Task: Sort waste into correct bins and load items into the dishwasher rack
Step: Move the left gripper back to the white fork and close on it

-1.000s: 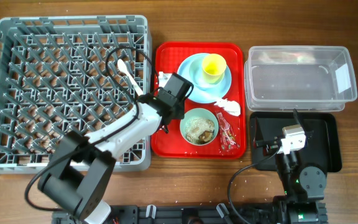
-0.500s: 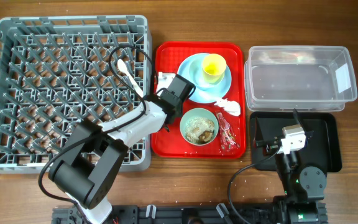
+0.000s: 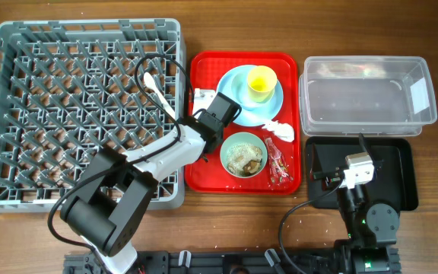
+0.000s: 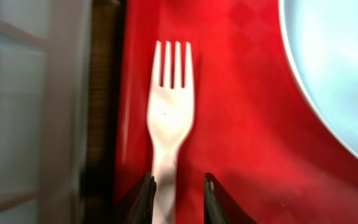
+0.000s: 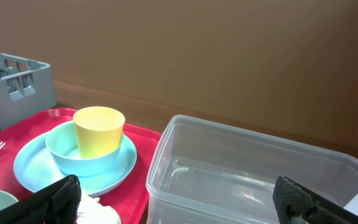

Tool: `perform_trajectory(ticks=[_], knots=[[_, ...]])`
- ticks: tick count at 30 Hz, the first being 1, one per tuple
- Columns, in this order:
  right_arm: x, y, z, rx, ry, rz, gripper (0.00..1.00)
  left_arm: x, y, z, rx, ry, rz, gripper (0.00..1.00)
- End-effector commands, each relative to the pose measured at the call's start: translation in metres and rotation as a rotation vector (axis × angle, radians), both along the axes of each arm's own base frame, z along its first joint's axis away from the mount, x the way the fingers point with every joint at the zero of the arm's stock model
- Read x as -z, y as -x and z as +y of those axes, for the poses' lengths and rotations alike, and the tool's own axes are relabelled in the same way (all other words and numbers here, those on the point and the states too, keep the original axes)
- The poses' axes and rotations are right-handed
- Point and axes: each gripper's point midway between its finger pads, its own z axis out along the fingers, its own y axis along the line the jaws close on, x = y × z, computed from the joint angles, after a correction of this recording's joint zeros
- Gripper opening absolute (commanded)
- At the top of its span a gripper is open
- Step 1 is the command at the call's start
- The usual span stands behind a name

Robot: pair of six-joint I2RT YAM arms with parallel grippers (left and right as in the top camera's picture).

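Note:
A white plastic fork (image 4: 169,124) lies flat on the red serving tray (image 4: 229,124), near the tray's left edge (image 3: 198,95). My left gripper (image 4: 179,183) is low over it and slightly open. Its jaws straddle the fork's handle: the left finger touches the handle and a strip of red shows beside the right finger. My right gripper (image 5: 176,193) stands wide open and empty above the black tray (image 3: 398,164), facing the clear tub (image 5: 247,174). A yellow cup (image 3: 261,82) sits in a mint bowl (image 5: 82,158) on the blue plate (image 3: 242,95). A second bowl (image 3: 243,154) holds food scraps.
The grey dishwasher rack (image 3: 14,46) fills the left side, with a white spoon (image 3: 152,86) lying on its pegs. A crumpled napkin (image 3: 280,131) and a red wrapper (image 3: 280,164) lie on the serving tray. The clear tub (image 3: 367,95) stands behind the black tray.
The left arm's elbow has swung a little to the right while its gripper stayed over the fork. The right arm has not moved.

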Motion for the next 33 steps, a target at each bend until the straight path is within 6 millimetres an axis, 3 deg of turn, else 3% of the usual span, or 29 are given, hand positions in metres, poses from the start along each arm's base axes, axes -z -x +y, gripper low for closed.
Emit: perform_trajectory(ticks=[1,4,9,13,15,18,20,24,27,31,33], knots=[[-0.001,0.0,0.0,-0.002,-0.001,-0.006,1.0,-0.007,-0.005,0.012,-0.036,-0.043,-0.034,0.26],[-0.001,0.0,0.0,-0.002,-0.001,-0.006,1.0,0.005,0.007,-0.003,0.009,0.038,0.047,0.23],[-0.001,0.0,0.0,-0.002,-0.001,-0.006,1.0,0.034,0.016,0.003,0.01,0.02,0.087,0.28],[-0.001,0.0,0.0,-0.002,-0.001,-0.006,1.0,0.024,0.01,-0.005,0.018,0.054,0.05,0.32],[-0.001,0.0,0.0,-0.002,-0.001,-0.006,1.0,0.01,0.0,0.006,-0.016,0.002,-0.02,0.25],[-0.001,0.0,0.0,-0.002,-0.001,-0.006,1.0,-0.01,-0.005,0.008,-0.022,0.005,-0.075,0.23],[-0.001,0.0,0.0,-0.002,-0.001,-0.006,1.0,-0.007,-0.003,0.005,-0.013,0.017,-0.056,0.23],[-0.001,0.0,0.0,-0.002,-0.001,-0.006,1.0,0.027,0.014,-0.008,0.028,0.071,0.076,0.24],[-0.001,0.0,0.0,-0.002,-0.001,-0.006,1.0,0.036,0.018,-0.01,0.035,0.076,0.106,0.24],[-0.001,0.0,0.0,-0.002,-0.001,-0.006,1.0,0.035,0.021,-0.024,0.066,0.147,0.132,0.27],[-0.001,0.0,0.0,-0.002,-0.001,-0.006,1.0,0.017,0.013,-0.024,0.063,0.152,0.079,0.27]])
